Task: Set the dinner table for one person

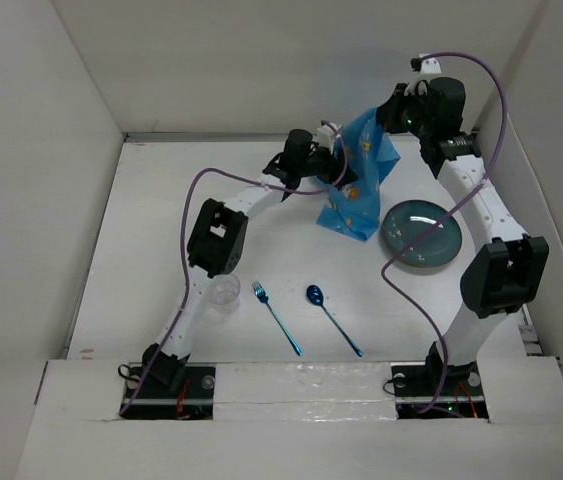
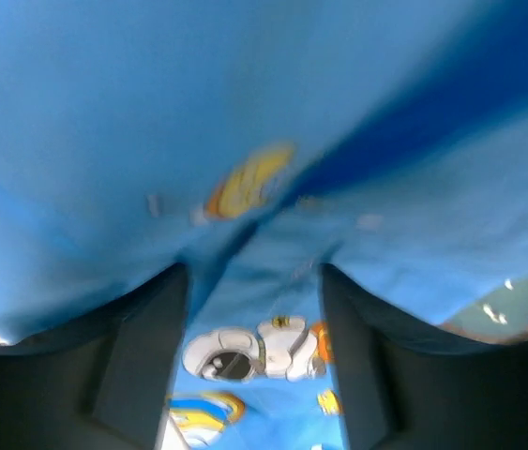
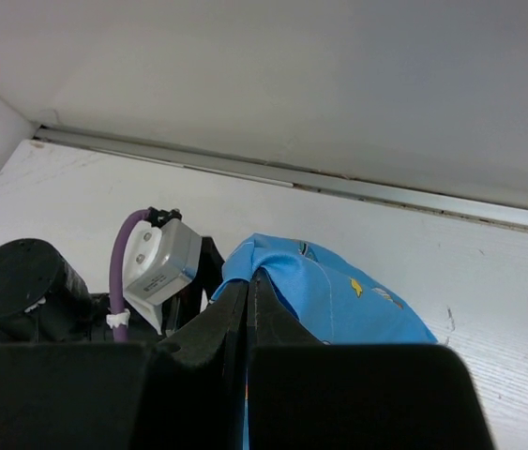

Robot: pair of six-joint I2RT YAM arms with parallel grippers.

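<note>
- dinner table point(image 1: 151, 220): white top, spans the view, under everything.
- mat point(image 1: 361, 190): blue cartoon cloth, hung above the far side btwn both arms, prob. to spread flat.
- right gripper point(image 3: 249, 281): pressed together on mat edge.
- left gripper point(image 2: 254, 277): tips in cloth; part open, with a fold between them.
- plate point(image 1: 421, 235), fork point(image 1: 276, 318), spoon point(image 1: 333, 320), glass point(image 1: 224, 290): parked nearer you, likely awaiting mat.

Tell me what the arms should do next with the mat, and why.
Probably draw the left gripper and right gripper apart to pull the mat taut before lowering it. The right is shut on it, the left has a fold between its fingers, and it hangs bunched over the table beside the plate, so it would likely land crumpled.
</note>
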